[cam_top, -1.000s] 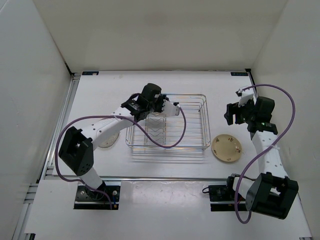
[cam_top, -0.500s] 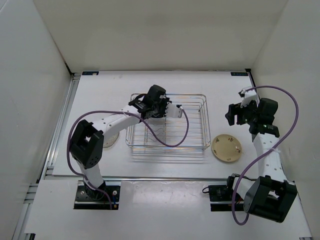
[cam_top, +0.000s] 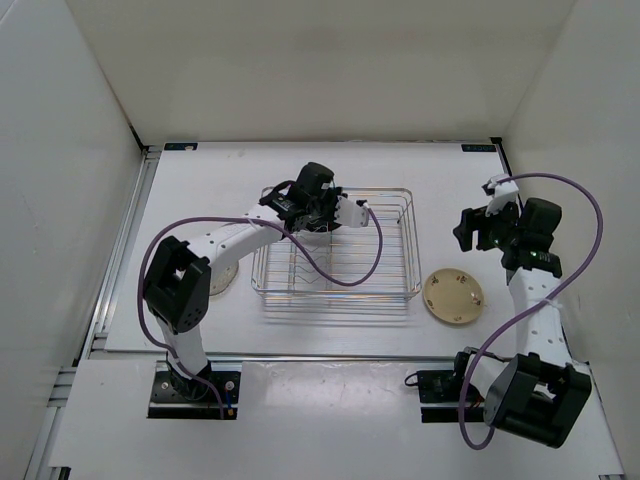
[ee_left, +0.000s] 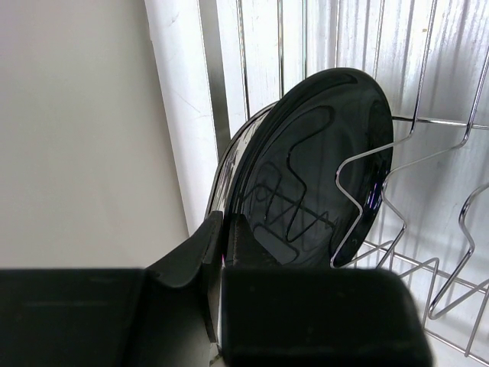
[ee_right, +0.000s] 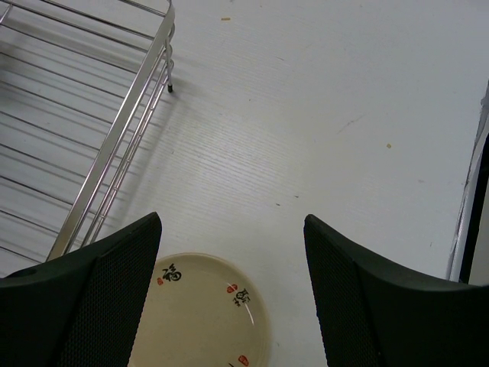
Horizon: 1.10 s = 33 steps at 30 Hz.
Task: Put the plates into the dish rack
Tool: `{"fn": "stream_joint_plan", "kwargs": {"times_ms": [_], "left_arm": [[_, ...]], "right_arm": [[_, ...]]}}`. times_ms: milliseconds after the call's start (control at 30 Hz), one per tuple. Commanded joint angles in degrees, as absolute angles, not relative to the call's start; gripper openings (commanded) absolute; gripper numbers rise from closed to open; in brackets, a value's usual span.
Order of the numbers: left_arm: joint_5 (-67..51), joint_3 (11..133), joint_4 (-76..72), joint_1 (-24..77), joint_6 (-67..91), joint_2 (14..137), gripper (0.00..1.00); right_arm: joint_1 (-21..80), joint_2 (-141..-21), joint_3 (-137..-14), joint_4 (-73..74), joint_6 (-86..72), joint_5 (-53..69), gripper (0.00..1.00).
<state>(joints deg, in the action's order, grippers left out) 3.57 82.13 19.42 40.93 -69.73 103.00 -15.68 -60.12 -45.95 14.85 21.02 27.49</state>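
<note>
One plate nearly racked

Near me, the cream-yellow round plate lies flat right of the chrome wire dish rack, with the right gripper spread wide above it, holding nothing. Farther back, the left gripper is clamped on the rim of the glossy black round plate, which stands upright against a V-shaped wire divider. I'd seat it fully before letting go.

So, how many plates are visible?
3. A black plate in the left gripper at the dish rack, a cream plate right of it, a pale plate under the left arm. Others may be hidden.
</note>
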Motion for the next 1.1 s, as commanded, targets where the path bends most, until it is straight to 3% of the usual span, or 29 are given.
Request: {"fn": "stream_joint_plan", "kwargs": {"times_ms": [0, 800, 900, 1067], "left_arm": [[0.3, 82.2, 18.5, 41.0, -68.3, 102.6, 0.1], [6.4, 76.5, 21.4, 39.3, -67.7, 100.2, 0.1], [7.0, 77.0, 21.4, 39.3, -67.1, 100.2, 0.25], [8.2, 77.0, 21.4, 39.3, -67.1, 100.2, 0.3]], "right_arm": [[-16.6, -58.5, -45.8, 13.2, 19.8, 29.4, 0.79], [-18.3, -58.0, -45.8, 13.2, 18.6, 31.6, 0.79], [-18.3, -58.0, -45.8, 13.2, 18.6, 31.6, 0.79], [-18.3, -58.0, -45.8, 12.7, 18.6, 31.6, 0.79]]}}
